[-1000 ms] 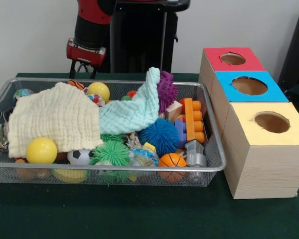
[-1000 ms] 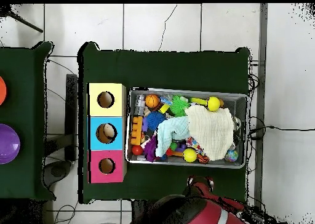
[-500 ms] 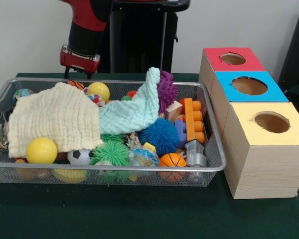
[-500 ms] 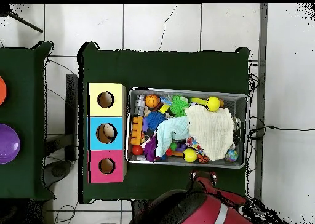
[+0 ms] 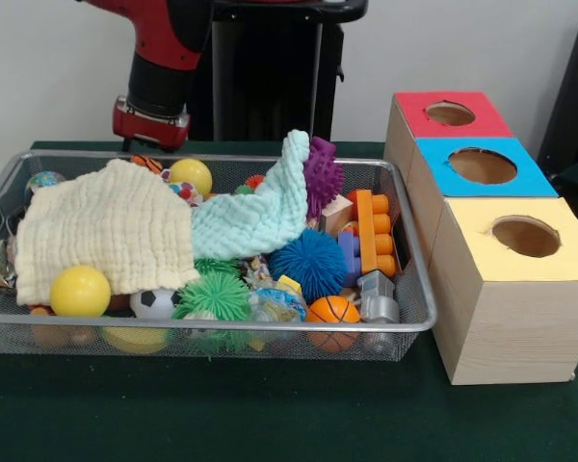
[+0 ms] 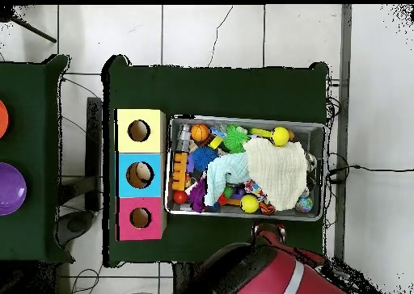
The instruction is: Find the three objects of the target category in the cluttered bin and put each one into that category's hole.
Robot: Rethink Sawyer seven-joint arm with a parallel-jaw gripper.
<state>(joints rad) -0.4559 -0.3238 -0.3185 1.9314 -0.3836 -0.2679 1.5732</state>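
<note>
On the green counter (image 5: pixel 270 423) stands a wire bin (image 5: pixel 222 332) full of toys. At its near side lie a yellow ball (image 5: pixel 80 291), a green spiky ball (image 5: pixel 215 294) and a small basketball (image 5: pixel 333 310). Behind them a cream cloth (image 5: pixel 106 231) and a mint cloth (image 5: pixel 255 217) cover more toys, beside a blue spiky ball (image 5: pixel 310 263). To the right stand three boxes in a row, yellow (image 5: pixel 520 279), blue (image 5: pixel 477 173) and red (image 5: pixel 443 115), each with a hole on top. Beyond the bin's far rim hangs the arm (image 5: pixel 159 82); I cannot tell how the jaws stand.
</note>
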